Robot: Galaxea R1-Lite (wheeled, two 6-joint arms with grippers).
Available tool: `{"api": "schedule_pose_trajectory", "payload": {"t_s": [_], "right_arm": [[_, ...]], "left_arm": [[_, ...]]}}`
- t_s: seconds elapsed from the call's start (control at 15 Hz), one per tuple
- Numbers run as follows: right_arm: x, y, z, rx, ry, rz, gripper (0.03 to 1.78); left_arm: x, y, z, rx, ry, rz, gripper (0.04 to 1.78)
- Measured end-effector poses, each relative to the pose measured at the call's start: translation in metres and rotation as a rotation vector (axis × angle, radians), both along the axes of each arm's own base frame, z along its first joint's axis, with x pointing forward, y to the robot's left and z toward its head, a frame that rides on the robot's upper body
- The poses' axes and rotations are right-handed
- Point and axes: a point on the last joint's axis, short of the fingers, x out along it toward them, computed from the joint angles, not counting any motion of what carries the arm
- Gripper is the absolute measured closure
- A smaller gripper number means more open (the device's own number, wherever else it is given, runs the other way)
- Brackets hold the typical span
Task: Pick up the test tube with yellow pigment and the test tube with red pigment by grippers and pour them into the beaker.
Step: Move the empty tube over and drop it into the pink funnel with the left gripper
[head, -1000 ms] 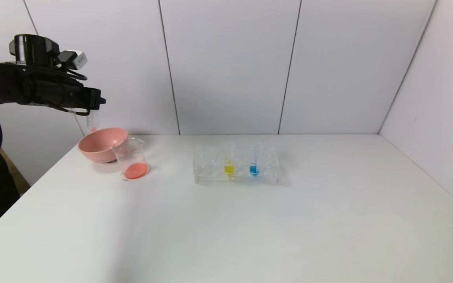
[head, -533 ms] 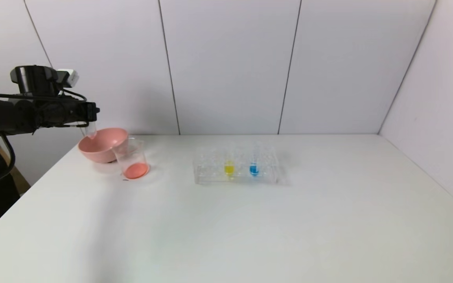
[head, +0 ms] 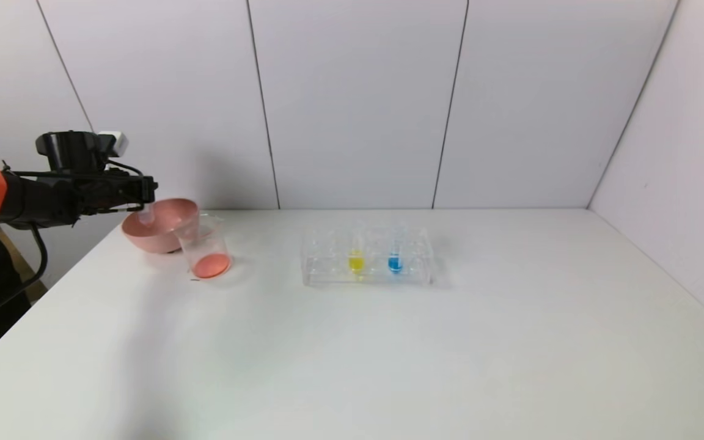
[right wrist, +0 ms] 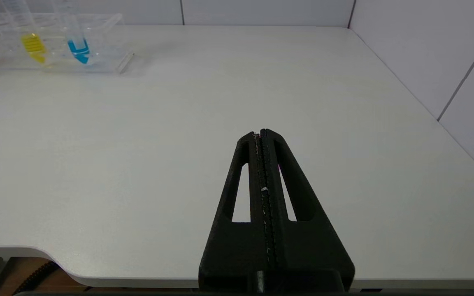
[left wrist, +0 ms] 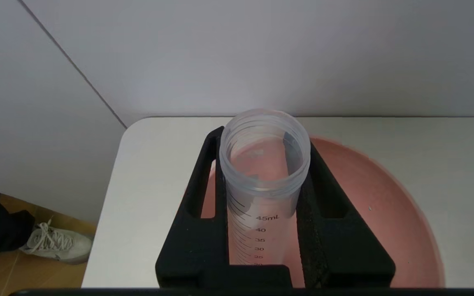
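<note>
My left gripper (head: 147,192) is shut on the test tube with red pigment (left wrist: 265,164), a clear graduated tube that shows no liquid inside. The tube (head: 146,215) hangs upright with its lower end inside the pink bowl (head: 172,205). The beaker (head: 205,247) stands right beside the bowl with orange-red liquid at its bottom. The test tube with yellow pigment (head: 356,256) stands in the clear rack (head: 327,260) at the table's middle. My right gripper (right wrist: 260,132) is shut and empty, low over the table's near right part.
A tube with blue liquid (head: 395,260) stands in the rack next to the yellow one. The pink bowl (left wrist: 364,197) sits at the table's far left corner, close to the edge. White walls close off the back and the right side.
My left gripper has come down with the tube, from well above the pink bowl until the tube's lower end sits inside the bowl. Nothing else has moved.
</note>
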Motion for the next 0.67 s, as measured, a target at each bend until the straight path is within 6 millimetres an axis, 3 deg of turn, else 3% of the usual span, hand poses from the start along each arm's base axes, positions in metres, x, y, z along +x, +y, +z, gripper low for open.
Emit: {"api": "schedule_pose_trajectory", "payload": {"t_s": [0.4, 0.67], "right_arm": [[0.0, 0.0, 0.0, 0.0, 0.0, 0.0, 1.7], [0.0, 0.0, 0.0, 0.0, 0.0, 0.0, 1.7]], "left_arm": [[0.009, 0.001, -0.021, -0.008, 0.024, -0.001, 1.35], [0.011, 0.002, -0.022, -0.007, 0.02, -0.001, 1.29]]}}
